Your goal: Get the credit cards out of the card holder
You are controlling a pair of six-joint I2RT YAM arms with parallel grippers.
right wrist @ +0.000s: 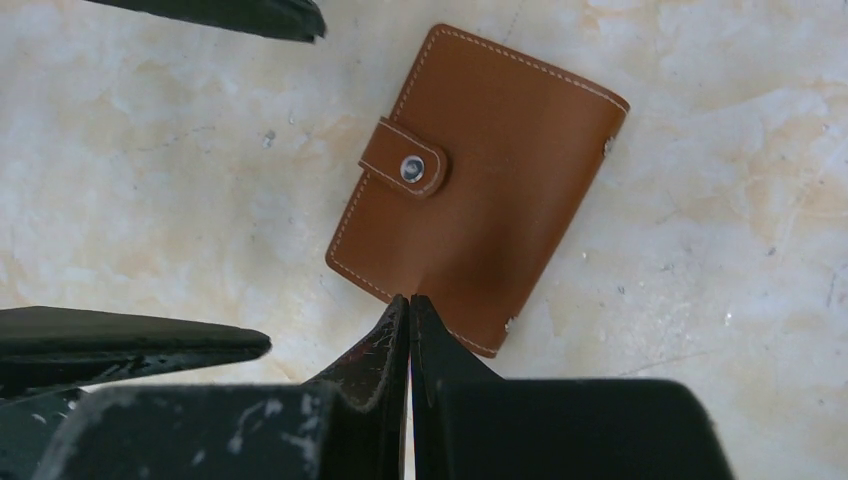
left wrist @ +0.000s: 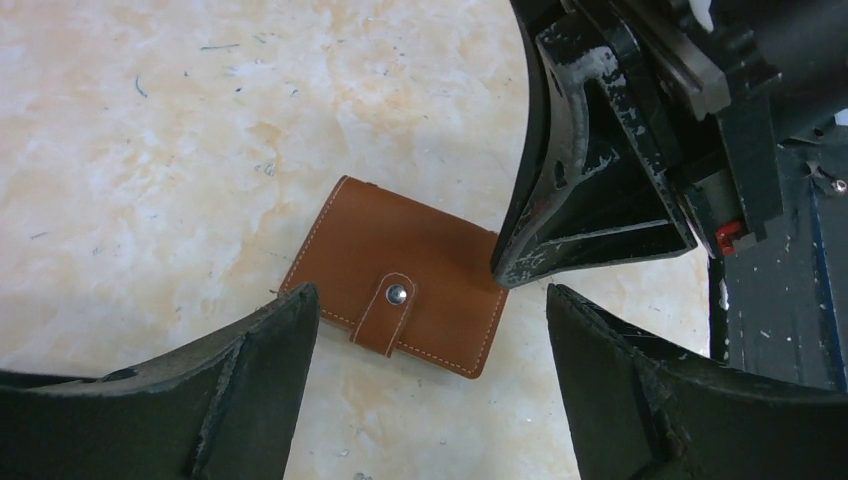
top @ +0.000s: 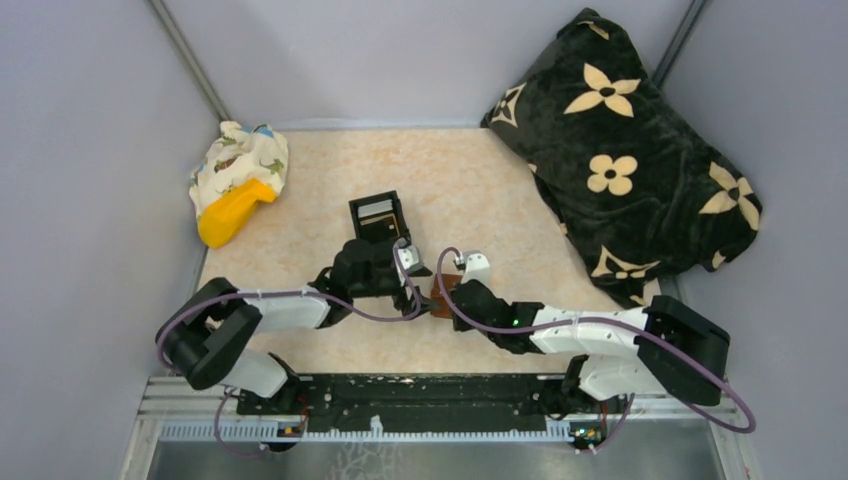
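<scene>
The card holder (left wrist: 400,275) is a closed reddish-brown leather wallet, its tab (left wrist: 388,312) snapped shut, lying flat on the marbled table. It also shows in the right wrist view (right wrist: 490,170) and, mostly hidden between the arms, in the top view (top: 445,300). My left gripper (left wrist: 430,300) is open, with one finger at each side of the holder's near edge. My right gripper (right wrist: 410,300) is shut and empty, its tips touching the holder's edge; its tip (left wrist: 515,262) rests on the holder's right corner in the left wrist view. No cards are visible.
A black open box (top: 378,215) stands just beyond the left gripper (top: 405,272). A yellow toy in patterned cloth (top: 238,180) lies at the back left. A black flowered cushion (top: 630,150) fills the back right. Grey walls enclose the table.
</scene>
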